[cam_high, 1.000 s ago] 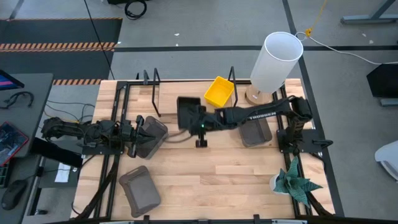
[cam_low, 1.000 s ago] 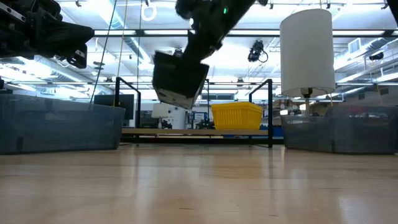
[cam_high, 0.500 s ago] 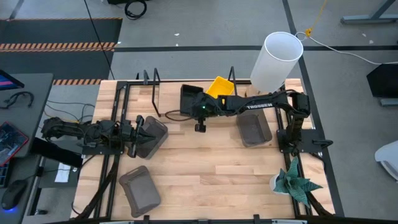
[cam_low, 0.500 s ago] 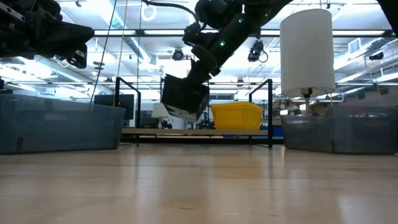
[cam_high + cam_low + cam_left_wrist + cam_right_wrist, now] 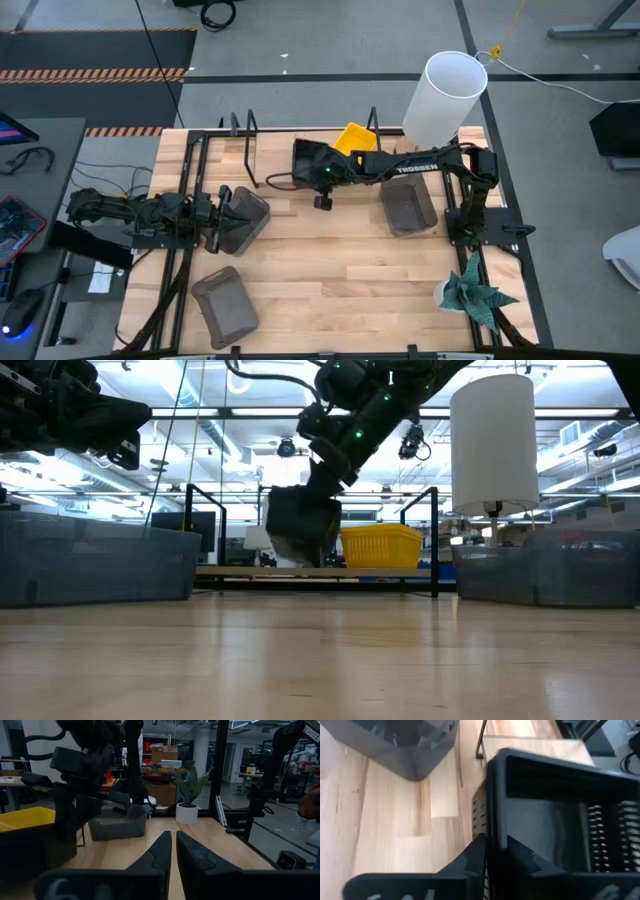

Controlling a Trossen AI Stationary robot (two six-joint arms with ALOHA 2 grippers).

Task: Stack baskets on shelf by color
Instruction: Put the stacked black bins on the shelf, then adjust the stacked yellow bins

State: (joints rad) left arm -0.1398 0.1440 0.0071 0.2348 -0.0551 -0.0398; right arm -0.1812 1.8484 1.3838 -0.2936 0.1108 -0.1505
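Pincer on your right arm [image 5: 492,851] is clamped on the rim of a black basket [image 5: 308,158], tilted just above the shelf [image 5: 275,158] beside the yellow basket [image 5: 352,139], so you judge placing is underway: level it, lower, release.

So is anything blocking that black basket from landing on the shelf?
Nothing visible does. The right end effector holds the black basket just over the shelf, in the open spot beside the yellow basket.
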